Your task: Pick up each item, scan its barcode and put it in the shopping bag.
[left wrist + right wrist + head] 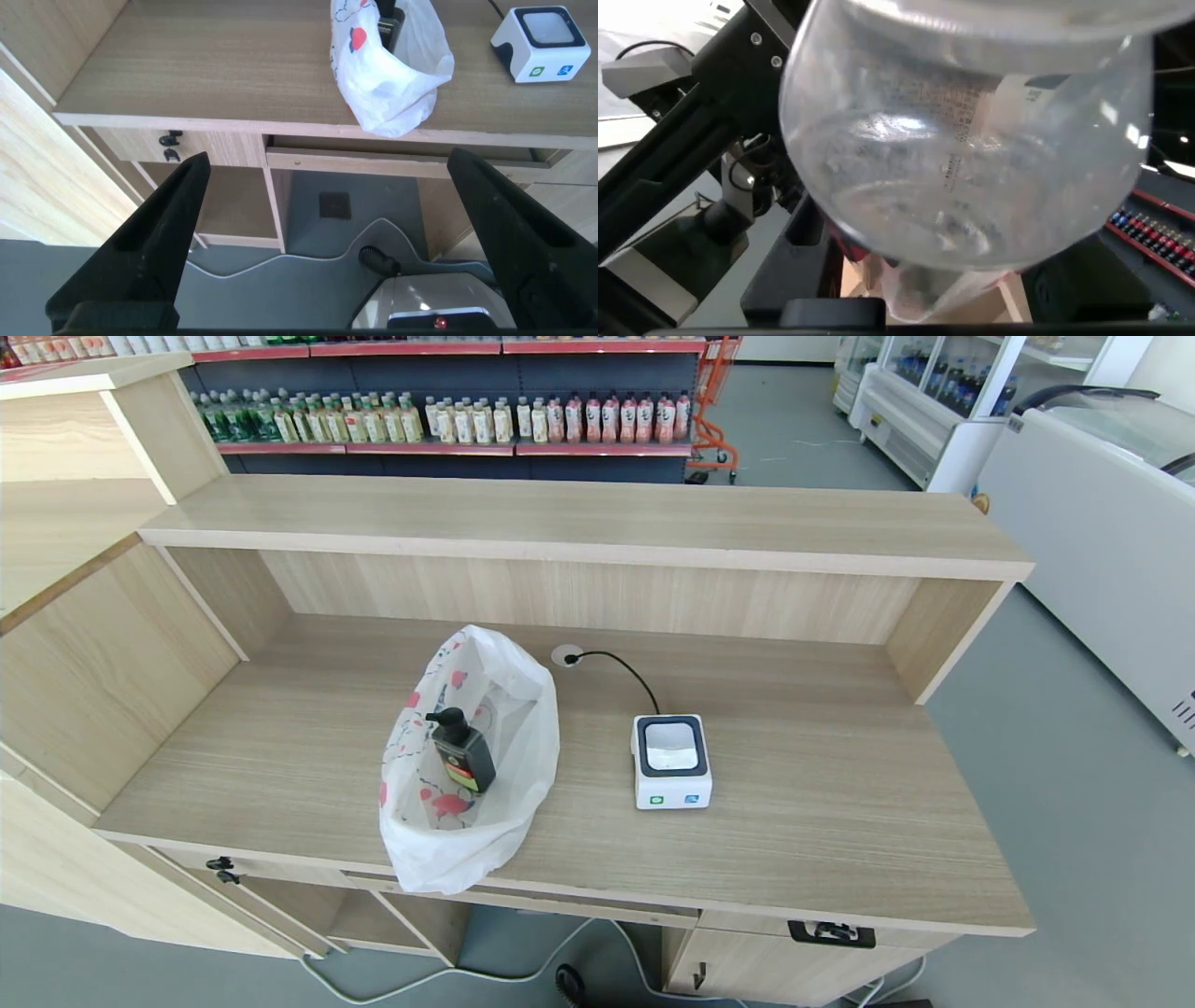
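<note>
left tool (329, 163): open, black fingers spread wide, hanging in front of and higher than the front edge of the surface.
right tool (952, 159): closed around a clear round-bodied plastic bottle (906, 196), held up in the air right at the wrist camera (print on it too blurred to read).
surface (794, 821): pale wood-grain counter top with drawers under its front edge.
shopping bag (467, 840): thin white plastic with red prints, mouth open, at the front-left of the surface, its bottom slumped just over the front edge.
in the bag: a black pump bottle with a red and yellow label (464, 756), leaning, pump head up.
scanner (670, 761): white box with a dark-framed window facing up, just right of the bag, not touching it.
cable (630, 672): black, from the scanner back to a round grommet.
behind: raised wooden ledge (579, 527); farther off, store shelves of drink bottles (448, 420).
</note>
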### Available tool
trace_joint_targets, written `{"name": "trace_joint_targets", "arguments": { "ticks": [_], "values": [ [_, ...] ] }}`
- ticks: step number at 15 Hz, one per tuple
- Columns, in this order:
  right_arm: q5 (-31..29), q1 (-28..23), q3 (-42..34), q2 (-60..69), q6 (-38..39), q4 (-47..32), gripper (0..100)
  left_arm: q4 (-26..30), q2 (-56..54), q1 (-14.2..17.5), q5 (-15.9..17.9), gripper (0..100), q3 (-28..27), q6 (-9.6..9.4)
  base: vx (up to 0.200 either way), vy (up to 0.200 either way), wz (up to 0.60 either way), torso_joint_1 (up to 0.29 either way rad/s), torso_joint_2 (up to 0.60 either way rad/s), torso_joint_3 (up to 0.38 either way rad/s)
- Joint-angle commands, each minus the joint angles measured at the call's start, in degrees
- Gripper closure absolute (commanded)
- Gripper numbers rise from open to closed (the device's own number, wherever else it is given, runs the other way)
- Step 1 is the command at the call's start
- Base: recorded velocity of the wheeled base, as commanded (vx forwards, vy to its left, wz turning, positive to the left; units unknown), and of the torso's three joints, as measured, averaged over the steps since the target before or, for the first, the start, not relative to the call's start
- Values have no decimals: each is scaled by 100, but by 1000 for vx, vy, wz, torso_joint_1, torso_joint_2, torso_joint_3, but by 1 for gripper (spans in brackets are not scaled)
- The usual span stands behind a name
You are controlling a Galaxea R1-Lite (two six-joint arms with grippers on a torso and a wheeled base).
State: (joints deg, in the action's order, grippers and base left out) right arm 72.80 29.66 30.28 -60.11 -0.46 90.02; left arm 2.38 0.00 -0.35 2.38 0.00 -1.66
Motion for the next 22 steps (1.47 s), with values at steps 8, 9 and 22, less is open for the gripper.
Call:
{"name": "trace_joint_targets", "arguments": {
  "ticks": [8, 9, 22],
  "values": [
    [-12, -22, -110, -335, -613, -2, 100, 0, 0, 0, 0, 0, 0, -1, 0, 0, 0, 0, 0, 0],
    [-12, -30, -119, -352, -648, -2, 100, 0, 0, 0, 0, 0, 0, -1, 0, 0, 0, 0, 0, 0],
    [-3, -39, -154, -528, -947, -2, 100, 0, 0, 0, 0, 0, 0, -1, 0, 0, 0, 0, 0, 0]
  ]
}}
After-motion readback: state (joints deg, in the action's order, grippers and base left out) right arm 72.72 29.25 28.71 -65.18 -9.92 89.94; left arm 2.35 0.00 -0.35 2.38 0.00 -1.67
